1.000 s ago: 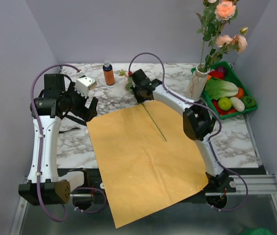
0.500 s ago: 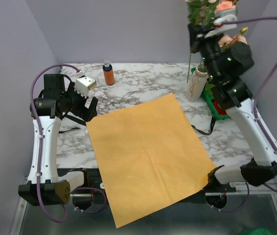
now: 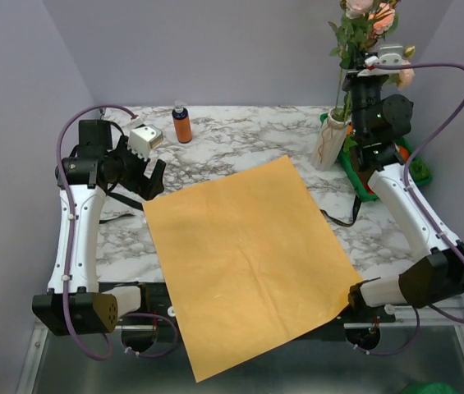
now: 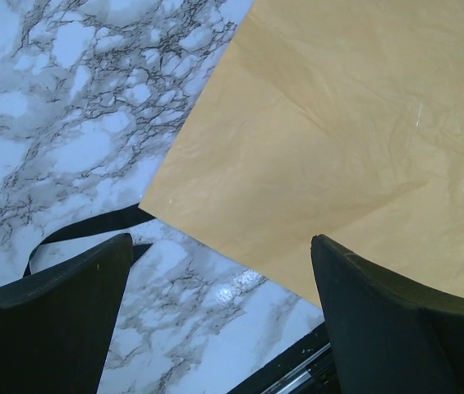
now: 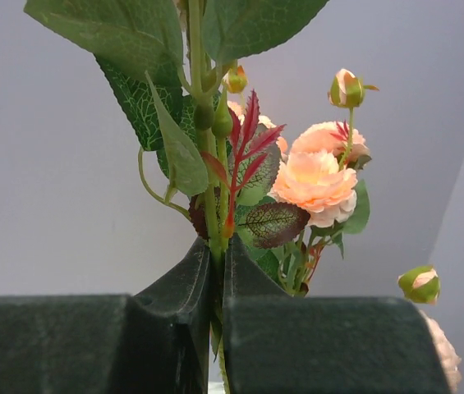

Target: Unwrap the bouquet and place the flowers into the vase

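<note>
The cream vase stands at the back right with pale pink flowers and leaves rising from it. My right gripper hangs high beside those stems, shut on one thin green stem with red and green leaves. Peach roses show just behind my right gripper. Whether the held stem's lower end is inside the vase neck is hidden. The orange paper lies flat and bare. My left gripper hovers open over the corner of the orange paper, by the black ribbon.
An orange bottle with a dark cap stands at the back centre. A green tray of vegetables sits just right of the vase. The paper's front corner overhangs the table's near edge.
My right gripper has lifted a stem off the orange paper at the table's middle and carried it up and right to the vase. The left arm has stayed put.
</note>
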